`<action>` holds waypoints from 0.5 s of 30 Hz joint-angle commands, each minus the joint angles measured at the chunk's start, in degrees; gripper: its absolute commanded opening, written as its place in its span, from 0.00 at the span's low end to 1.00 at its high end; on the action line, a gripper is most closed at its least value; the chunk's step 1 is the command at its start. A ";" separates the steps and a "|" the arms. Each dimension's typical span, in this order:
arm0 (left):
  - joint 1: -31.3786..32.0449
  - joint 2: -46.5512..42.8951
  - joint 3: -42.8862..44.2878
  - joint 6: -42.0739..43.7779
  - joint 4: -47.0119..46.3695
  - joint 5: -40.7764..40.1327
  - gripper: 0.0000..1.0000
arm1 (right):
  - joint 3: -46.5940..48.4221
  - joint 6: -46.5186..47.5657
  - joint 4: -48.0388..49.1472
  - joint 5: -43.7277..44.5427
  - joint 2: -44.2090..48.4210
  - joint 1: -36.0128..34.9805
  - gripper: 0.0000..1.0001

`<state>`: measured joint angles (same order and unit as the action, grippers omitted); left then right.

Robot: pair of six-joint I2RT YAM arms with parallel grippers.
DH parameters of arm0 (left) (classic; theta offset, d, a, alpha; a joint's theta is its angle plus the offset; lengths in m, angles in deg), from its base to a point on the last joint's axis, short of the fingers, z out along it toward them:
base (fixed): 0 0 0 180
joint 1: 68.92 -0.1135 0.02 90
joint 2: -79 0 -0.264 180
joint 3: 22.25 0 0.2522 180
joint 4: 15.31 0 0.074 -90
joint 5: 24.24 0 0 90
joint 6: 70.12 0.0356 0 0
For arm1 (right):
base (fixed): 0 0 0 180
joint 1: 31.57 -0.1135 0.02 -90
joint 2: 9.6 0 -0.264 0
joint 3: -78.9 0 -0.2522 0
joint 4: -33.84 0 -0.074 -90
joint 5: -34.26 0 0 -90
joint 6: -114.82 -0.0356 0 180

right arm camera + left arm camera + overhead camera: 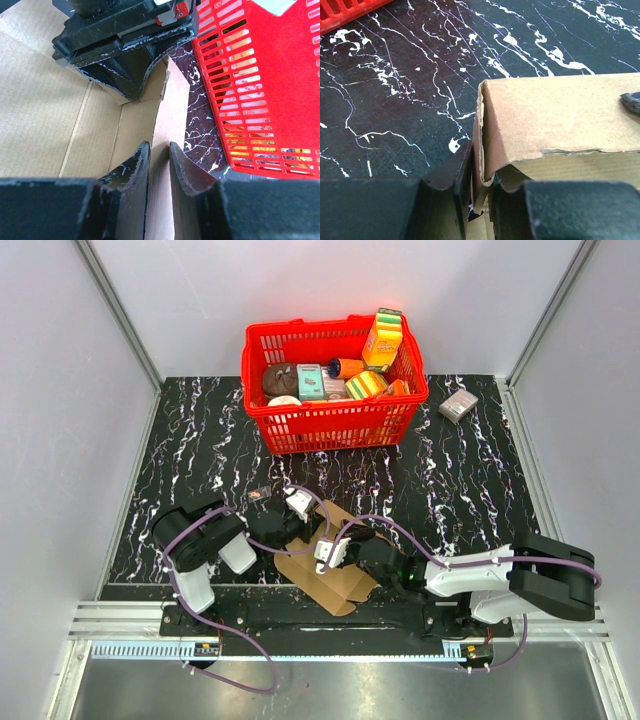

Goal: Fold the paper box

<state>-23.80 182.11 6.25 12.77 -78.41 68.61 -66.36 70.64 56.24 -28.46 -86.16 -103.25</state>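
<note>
The paper box [338,580] is a brown cardboard sheet lying partly folded on the table near the front edge, between the two arms. My left gripper [296,520] is at its far left corner. In the left wrist view the gripper [481,176] is shut on a folded-up edge of the paper box [560,115]. My right gripper [328,544] is over the sheet's middle. In the right wrist view the gripper [159,152] is shut on an upright flap of the paper box [172,107]. The left gripper's black body [120,45] is just ahead of it.
A red basket [335,425] with colourful printed packages stands at the back centre; it also shows in the right wrist view [260,100]. A small grey-pink box [458,405] lies to its right. Grey walls close in the black marbled table [200,440].
</note>
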 commanded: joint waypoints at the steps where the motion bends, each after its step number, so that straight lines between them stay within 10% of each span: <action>1: 1.02 -1.07 -0.50 0.96 -17.89 -2.76 0.00 | 0.12 -3.55 -2.94 -4.43 0.97 -1.09 0.27; 15: 1.37 -1.24 0.11 0.44 -17.89 -4.35 0.00 | 2.23 -13.47 -11.91 -17.18 8.26 -1.18 0.48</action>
<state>-22.58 181.92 6.25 13.88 -78.10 65.66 -65.60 62.79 48.68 -38.55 -80.56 -103.45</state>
